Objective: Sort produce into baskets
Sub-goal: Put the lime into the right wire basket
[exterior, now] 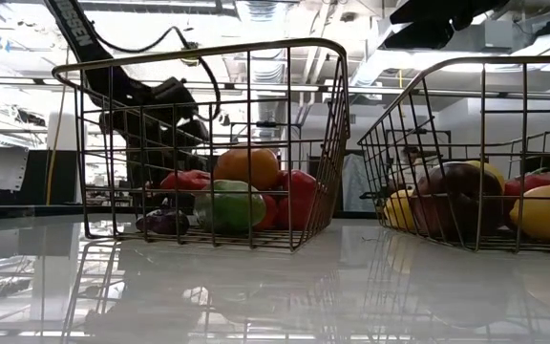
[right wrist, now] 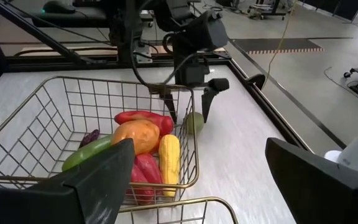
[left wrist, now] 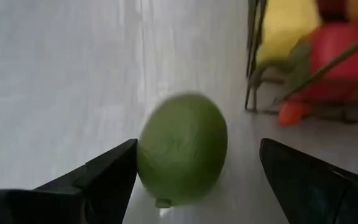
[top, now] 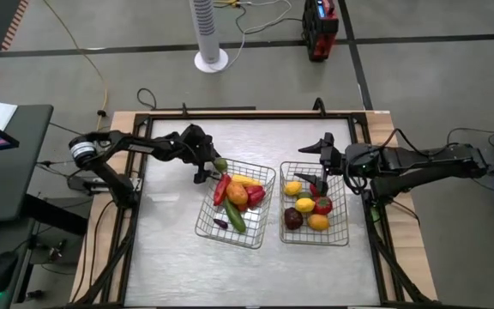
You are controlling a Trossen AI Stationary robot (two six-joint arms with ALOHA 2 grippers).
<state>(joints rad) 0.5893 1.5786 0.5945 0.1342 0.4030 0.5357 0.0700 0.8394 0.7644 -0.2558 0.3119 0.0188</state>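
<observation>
A green lime [left wrist: 182,149] lies on the table just outside the far corner of the left wire basket [top: 201,221]; it also shows in the high view [top: 220,163]. My left gripper [top: 207,167] is open and low at the table, with the lime between its fingers [left wrist: 197,146]. The left basket holds red peppers, an orange piece, a yellow one, a green cucumber and a dark plum. The right basket [top: 283,232] holds lemons, a red apple and a dark plum. My right gripper [top: 322,163] is open and empty over the right basket's far rim. My left gripper has one finger [left wrist: 114,165] right against the lime's side [left wrist: 145,155]; I cannot tell whether they touch. The other finger [left wrist: 291,165] stands well apart from the lime. The fingers slant down from the table's left, and the lime rests on the table.
The two baskets stand side by side in the middle of the table, seen close up in the low view [exterior: 199,143] [exterior: 475,143]. Bare tabletop lies to the left of and in front of them. A white fan base [top: 211,60] and a red device [top: 319,30] stand beyond the far edge.
</observation>
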